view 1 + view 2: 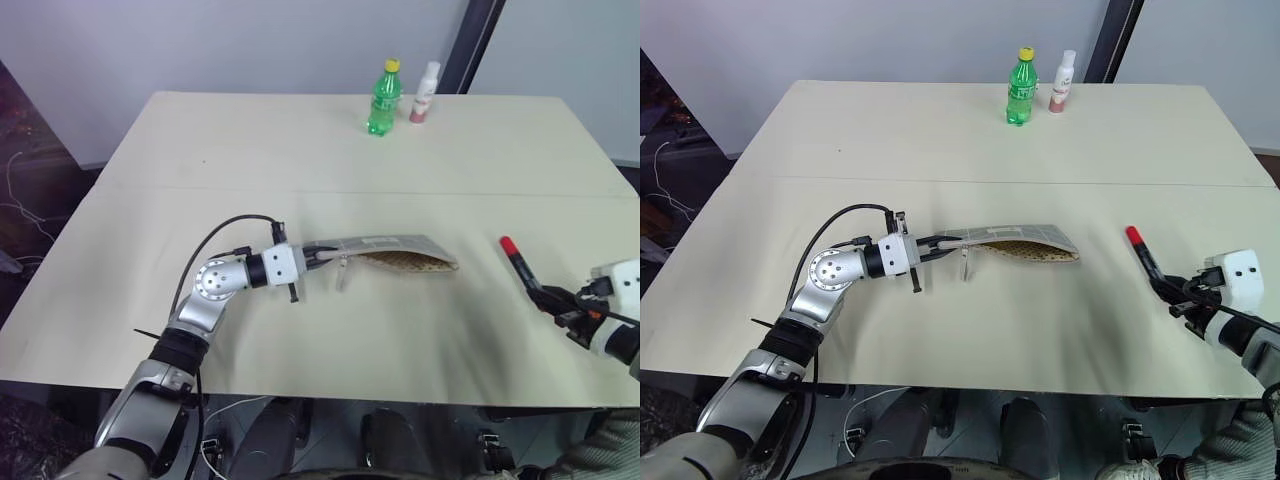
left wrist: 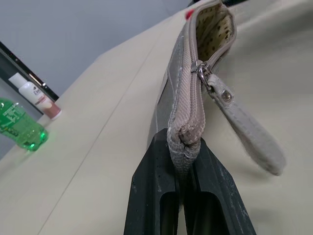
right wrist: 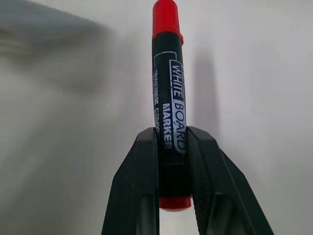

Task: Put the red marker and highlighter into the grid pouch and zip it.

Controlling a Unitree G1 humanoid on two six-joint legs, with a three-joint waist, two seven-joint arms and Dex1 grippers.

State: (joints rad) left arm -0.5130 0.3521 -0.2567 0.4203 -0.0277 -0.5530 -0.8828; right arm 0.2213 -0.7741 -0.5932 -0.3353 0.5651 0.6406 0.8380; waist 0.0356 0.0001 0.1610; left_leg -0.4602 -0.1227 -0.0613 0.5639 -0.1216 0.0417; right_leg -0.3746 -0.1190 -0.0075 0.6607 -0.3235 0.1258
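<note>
A: What's the left gripper (image 2: 188, 161) got from where you stand?

B: It's clamped on the closed end of the grid pouch (image 1: 395, 253). The 2 black fingers (image 2: 151, 191) pinch the fabric edge just past the end of the zip, and the gripper points level, across toward the robot's right.

A: Is the pouch flat on the table (image 1: 300, 150)?

B: No, the held end is lifted. The rest stretches away from the gripper over the middle of the table, and the far end stays up in the air, about level with the held end.

A: Zipped?

B: Partly open. The mouth gapes along the far half, and you can see a pale dotted lining inside. The zip slider sits near the held end, with the grey pull strap (image 2: 247, 132) hanging down from it.

A: And the right gripper (image 3: 171, 161)?

B: Its fingers are closed around the red marker (image 1: 518, 262). The marker has a black barrel with white lettering and red at both ends. The fingers grip its lower part, so 1 red end pokes out behind them and the red cap points away, up and toward the pouch.

A: How near is it to the pouch?

B: Well apart. The marker is out at the robot's right side near the table's front edge, with bare tabletop between its tip and the pouch's open end.

A: Anything else up there?

B: A green bottle (image 1: 383, 97) with a yellow cap and a small white bottle (image 1: 425, 92) beside it, both standing at the far edge.
</note>
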